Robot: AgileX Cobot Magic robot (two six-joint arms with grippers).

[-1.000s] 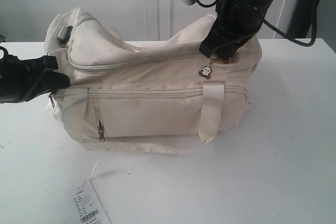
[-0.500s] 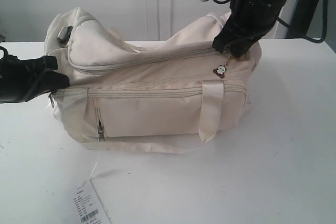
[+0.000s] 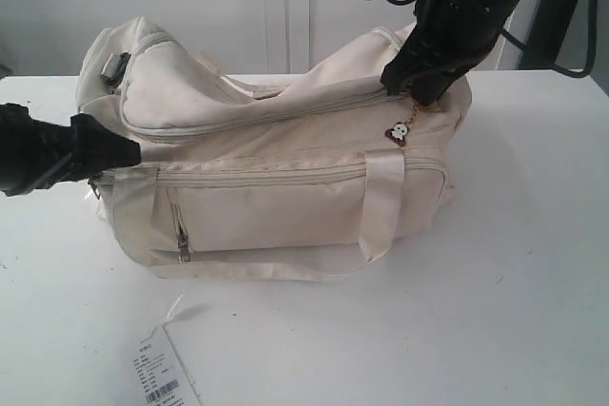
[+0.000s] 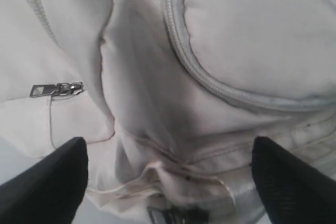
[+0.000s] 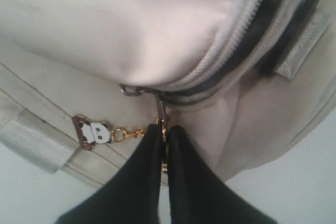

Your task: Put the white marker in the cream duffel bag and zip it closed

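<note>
At the zip of the cream duffel bag (image 3: 285,197) on the white table (image 3: 495,282), we find the right gripper (image 5: 164,129) pinched tight on the zip pull (image 5: 160,109), the left gripper (image 4: 168,145) gaping empty against the far end, and the white marker unseen, so the unbraced bag may drag or the pull slip free.
</note>
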